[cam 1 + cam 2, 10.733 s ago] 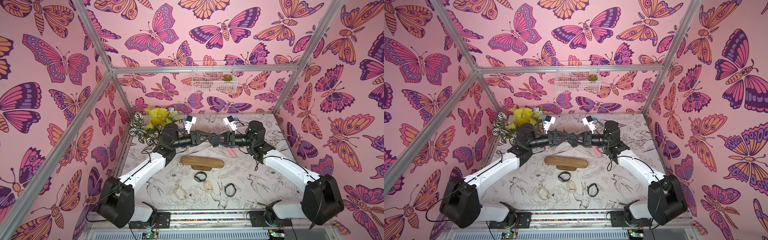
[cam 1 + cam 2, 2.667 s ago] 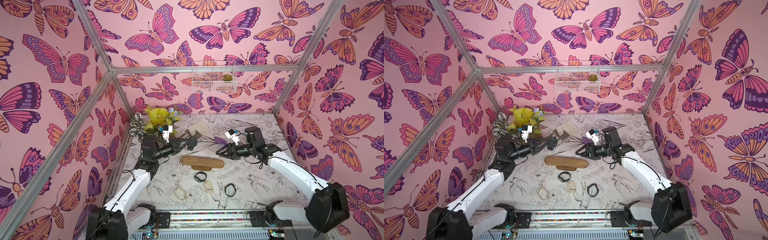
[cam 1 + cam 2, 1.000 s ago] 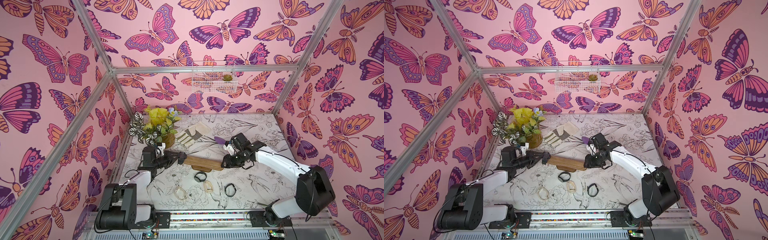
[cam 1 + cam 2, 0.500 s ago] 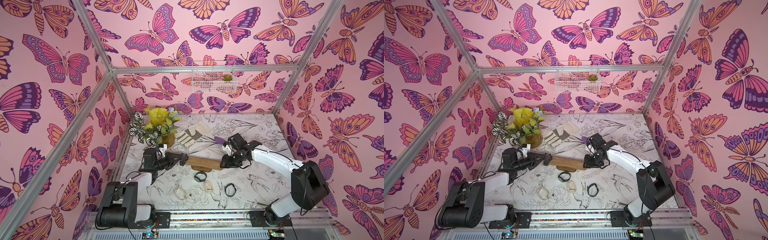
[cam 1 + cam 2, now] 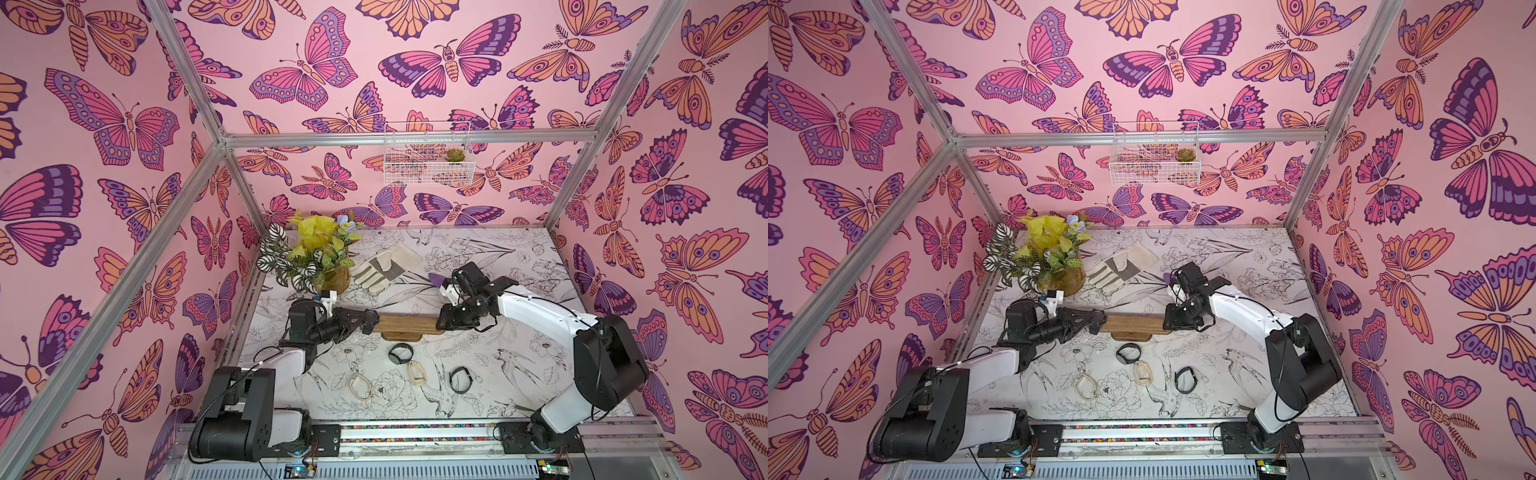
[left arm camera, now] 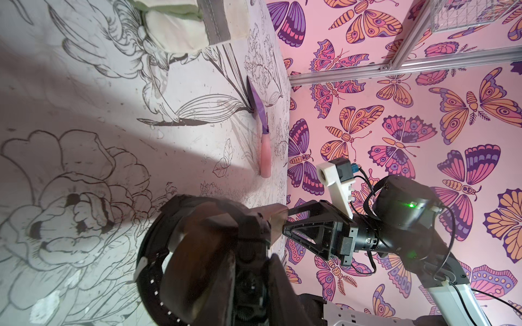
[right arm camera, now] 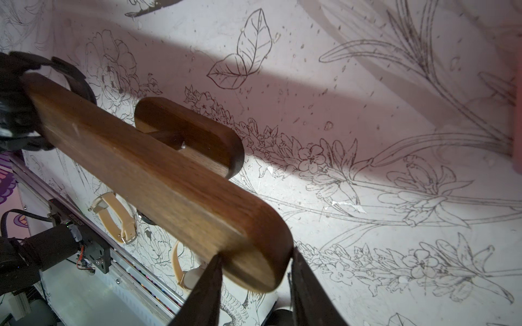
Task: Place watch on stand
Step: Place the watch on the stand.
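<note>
In both top views the stand [image 5: 405, 323] runs left to right.

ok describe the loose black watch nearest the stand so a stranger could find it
Start at the wooden stand in the middle. Right in front of its base, on the robot's side, lies a black watch. The other black watch on the table lies farther off, to the right past a beige watch.

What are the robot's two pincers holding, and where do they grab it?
Left pincer pinches a black watch by its band, looped over one end of the stand. Right pincer squeezes the stand's other end.
</note>
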`<state>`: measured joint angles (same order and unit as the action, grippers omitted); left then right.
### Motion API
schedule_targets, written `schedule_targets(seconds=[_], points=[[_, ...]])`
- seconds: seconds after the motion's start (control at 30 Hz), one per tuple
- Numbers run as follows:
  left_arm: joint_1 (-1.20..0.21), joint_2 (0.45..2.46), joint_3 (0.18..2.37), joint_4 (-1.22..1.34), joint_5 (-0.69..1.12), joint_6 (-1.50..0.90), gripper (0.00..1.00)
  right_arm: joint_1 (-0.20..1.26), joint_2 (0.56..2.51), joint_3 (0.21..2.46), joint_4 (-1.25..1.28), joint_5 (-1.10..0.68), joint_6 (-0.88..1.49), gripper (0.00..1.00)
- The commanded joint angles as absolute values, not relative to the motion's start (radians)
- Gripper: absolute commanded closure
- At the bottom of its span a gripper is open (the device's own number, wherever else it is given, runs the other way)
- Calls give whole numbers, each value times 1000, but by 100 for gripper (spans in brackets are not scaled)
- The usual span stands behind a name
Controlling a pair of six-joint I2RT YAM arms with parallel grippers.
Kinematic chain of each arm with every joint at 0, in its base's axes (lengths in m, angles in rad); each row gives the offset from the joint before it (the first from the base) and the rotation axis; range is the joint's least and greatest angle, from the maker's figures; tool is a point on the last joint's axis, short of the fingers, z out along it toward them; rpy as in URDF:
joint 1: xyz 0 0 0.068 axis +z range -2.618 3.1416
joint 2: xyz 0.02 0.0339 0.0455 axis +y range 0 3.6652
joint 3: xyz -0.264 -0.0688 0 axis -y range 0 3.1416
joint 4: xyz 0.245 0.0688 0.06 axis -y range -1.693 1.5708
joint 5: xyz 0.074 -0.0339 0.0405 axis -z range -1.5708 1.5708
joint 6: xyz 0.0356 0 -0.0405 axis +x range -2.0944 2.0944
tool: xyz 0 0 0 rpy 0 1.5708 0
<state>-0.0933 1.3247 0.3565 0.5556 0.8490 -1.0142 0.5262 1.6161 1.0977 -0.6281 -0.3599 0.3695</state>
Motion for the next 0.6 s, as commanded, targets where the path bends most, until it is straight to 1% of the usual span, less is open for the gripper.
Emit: schedule_targets(seconds=[0.0,0.37,0.57], points=[[-134,1323,339,560,809,-1023,90,530,1651,1103,-619,-345,381,60],[-228,1394,354,641,753,-1059,91,536,1654,1107,-614,-363,382,61],[-268,1468,382,711,749,-1092,91,557,1641,1107,-623,-357,383,62]])
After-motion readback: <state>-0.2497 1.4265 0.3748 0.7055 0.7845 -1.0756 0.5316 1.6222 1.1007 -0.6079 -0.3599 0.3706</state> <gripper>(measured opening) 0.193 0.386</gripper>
